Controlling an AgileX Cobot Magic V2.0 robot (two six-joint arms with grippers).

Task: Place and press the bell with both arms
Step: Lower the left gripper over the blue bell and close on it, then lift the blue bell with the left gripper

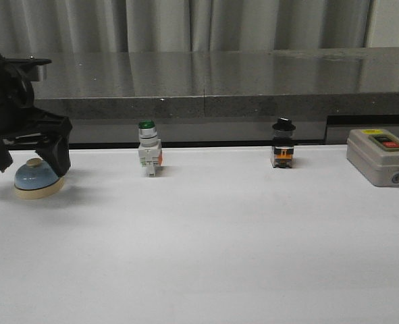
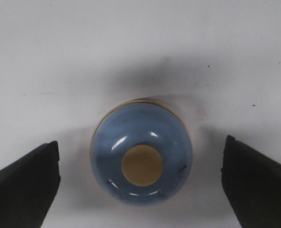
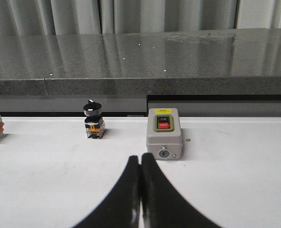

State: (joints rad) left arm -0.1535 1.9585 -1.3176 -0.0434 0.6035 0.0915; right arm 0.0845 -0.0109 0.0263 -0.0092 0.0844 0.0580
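We see the bell (image 1: 38, 178) sitting upright on the white table (image 1: 219, 250), well to the left of the green-capped switch (image 1: 148, 156). Our left gripper (image 1: 32, 156) hangs directly over the bell with its fingers (image 2: 24, 183) spread wide, one on either side of the blue dome and clear of it. On the far side of the green-capped switch stand a black-knobbed switch (image 1: 283, 143) and then the grey button box (image 1: 381, 156). Our right gripper (image 3: 140, 164) has its fingers pressed together, holding nothing, high over the table near the grey button box
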